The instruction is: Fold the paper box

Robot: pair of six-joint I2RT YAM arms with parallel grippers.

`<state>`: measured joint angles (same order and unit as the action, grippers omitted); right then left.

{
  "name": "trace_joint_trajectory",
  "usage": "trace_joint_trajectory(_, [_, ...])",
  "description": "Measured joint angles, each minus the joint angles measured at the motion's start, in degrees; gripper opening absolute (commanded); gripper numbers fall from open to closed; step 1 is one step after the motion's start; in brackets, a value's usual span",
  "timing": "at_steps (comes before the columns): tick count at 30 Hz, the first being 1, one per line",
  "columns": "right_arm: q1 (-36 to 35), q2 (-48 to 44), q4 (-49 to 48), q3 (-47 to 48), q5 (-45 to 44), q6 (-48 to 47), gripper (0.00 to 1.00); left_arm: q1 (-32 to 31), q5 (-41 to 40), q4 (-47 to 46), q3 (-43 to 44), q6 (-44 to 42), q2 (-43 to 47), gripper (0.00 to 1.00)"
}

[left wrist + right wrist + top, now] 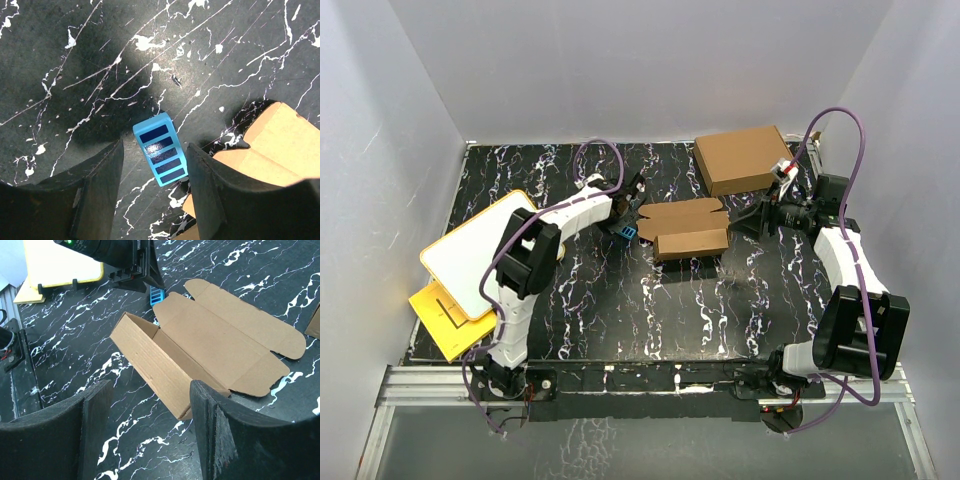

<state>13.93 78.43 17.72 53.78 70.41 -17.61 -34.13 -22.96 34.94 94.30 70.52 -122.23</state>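
Note:
The paper box (690, 243) lies mid-table as a long brown trough with its walls up. Its lid panel (682, 213) lies flat behind it, tabs spread. In the right wrist view the paper box (159, 360) runs diagonally, and its near end reaches just ahead of my right fingers (224, 432). My right gripper (150, 440) is open and holds nothing. My left gripper (632, 208) hangs at the box's left end, open. In the left wrist view the left gripper (155, 197) is above a small blue block, with an edge of the paper box (280, 145) beside its right finger.
A small blue block with dark stripes (161, 148) lies on the table between my left fingertips, untouched. A larger closed brown box (740, 158) stands at the back right. A white board with a yellow rim (480, 250) leans at the left edge.

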Motion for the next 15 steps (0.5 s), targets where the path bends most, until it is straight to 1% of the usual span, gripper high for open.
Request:
trace_joint_trajectory(4, [0.0, 0.0, 0.0, 0.0, 0.0, 0.0, 0.68, 0.0, 0.1, 0.4, 0.5, 0.0, -1.1, 0.48])
trace_joint_trajectory(9, [0.0, 0.0, 0.0, 0.0, 0.0, 0.0, 0.68, 0.0, 0.3, 0.9, 1.6, -0.4, -2.3, 0.41])
trace_joint_trajectory(11, [0.0, 0.0, 0.0, 0.0, 0.0, 0.0, 0.68, 0.0, 0.3, 1.2, 1.7, -0.5, -2.3, 0.34])
trace_joint_trajectory(13, [0.0, 0.0, 0.0, 0.0, 0.0, 0.0, 0.68, 0.0, 0.4, 1.3, 1.7, -0.6, -2.4, 0.25])
trace_joint_trajectory(15, [0.0, 0.0, 0.0, 0.0, 0.0, 0.0, 0.68, 0.0, 0.5, 1.3, 1.7, -0.8, -2.4, 0.2])
